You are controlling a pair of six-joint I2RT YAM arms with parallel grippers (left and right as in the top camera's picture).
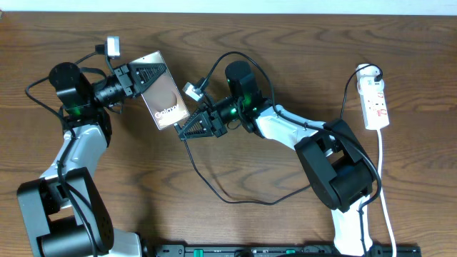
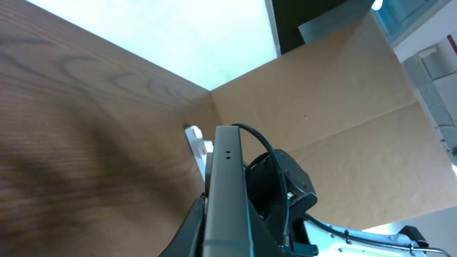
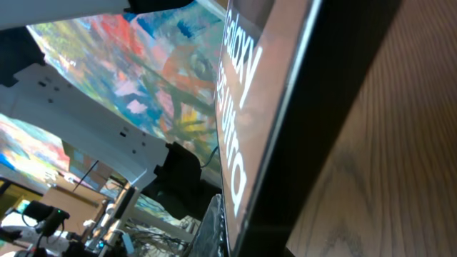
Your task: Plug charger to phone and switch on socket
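The bronze-brown phone [image 1: 166, 100] is held tilted in the air over the table's middle left, its white lettering facing up. My left gripper [image 1: 148, 73] is shut on its far end. In the left wrist view the phone [image 2: 225, 185] stands edge-on between the jaws. My right gripper [image 1: 187, 128] is shut at the phone's near end. The thin black charger cable [image 1: 214, 189] runs up into its fingers, and the plug tip is hidden. In the right wrist view the phone's face [image 3: 243, 128] fills the middle beside one finger [image 3: 213, 228]. The white socket [image 1: 375, 103] lies at the far right.
The socket's white cord [image 1: 382, 171] runs down the right edge toward the front. The right arm's dark body [image 1: 335, 168] sits between phone and socket. The left arm's base [image 1: 64, 214] is at the front left. A cardboard wall [image 2: 321, 93] stands beyond the table.
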